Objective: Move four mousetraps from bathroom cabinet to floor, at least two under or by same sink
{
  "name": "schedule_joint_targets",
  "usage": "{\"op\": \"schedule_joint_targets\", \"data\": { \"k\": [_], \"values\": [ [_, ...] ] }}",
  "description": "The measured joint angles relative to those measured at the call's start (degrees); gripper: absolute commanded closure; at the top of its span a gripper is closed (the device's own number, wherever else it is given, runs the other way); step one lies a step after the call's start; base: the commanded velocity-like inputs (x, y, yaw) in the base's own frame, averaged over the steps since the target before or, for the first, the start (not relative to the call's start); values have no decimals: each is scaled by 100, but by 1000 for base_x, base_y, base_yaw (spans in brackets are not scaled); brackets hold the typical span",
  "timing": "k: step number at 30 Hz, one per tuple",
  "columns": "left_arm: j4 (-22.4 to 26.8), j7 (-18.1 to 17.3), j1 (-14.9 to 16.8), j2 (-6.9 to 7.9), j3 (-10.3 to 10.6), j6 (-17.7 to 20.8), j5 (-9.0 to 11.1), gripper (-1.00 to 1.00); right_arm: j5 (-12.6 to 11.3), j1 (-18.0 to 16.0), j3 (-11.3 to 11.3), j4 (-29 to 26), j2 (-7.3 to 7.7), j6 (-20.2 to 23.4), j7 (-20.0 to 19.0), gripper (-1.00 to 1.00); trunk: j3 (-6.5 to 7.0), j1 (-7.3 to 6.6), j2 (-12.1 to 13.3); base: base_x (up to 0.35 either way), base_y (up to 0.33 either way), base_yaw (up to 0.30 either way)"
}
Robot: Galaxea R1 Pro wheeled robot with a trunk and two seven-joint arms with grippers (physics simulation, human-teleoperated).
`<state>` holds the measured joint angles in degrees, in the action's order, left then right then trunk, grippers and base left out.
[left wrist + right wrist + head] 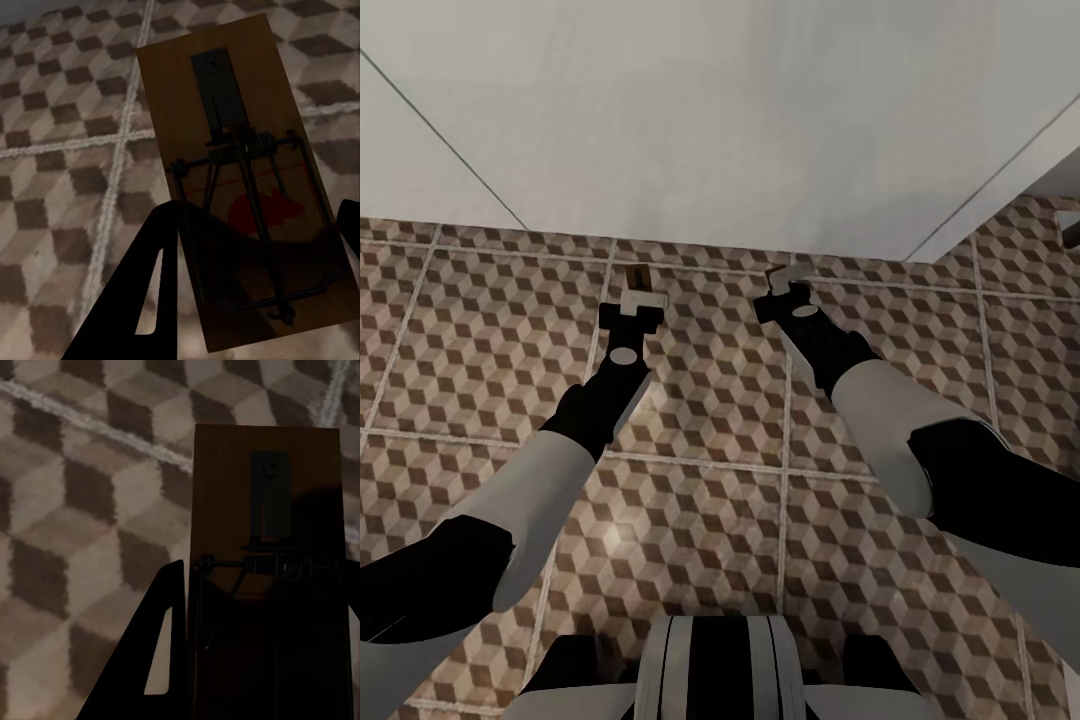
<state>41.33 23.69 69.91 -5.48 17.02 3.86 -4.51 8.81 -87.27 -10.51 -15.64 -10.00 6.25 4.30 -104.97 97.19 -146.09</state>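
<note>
Head view: both arms reach down, left claw and right claw each grasping a mousetrap.

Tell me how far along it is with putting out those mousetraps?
Midway, it seems. No trap can be confirmed lying free on the cube-patterned floor yet. In hand: the left gripper holds one mousetrap and the right gripper another mousetrap, both low over the tiles beside a white fixture. Still to do: release these two, then place the rest; whether this fixture is the sink can't be told.
</note>
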Motion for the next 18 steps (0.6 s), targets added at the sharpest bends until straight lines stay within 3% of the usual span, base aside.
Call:
{"op": "schedule_joint_targets", "data": {
  "k": [18],
  "values": [
    [-44,-4,-79,0,0,-1,0,100,14,0,0,131,0,30,113,100,0,0,0,3,0,0]
  ]
}}
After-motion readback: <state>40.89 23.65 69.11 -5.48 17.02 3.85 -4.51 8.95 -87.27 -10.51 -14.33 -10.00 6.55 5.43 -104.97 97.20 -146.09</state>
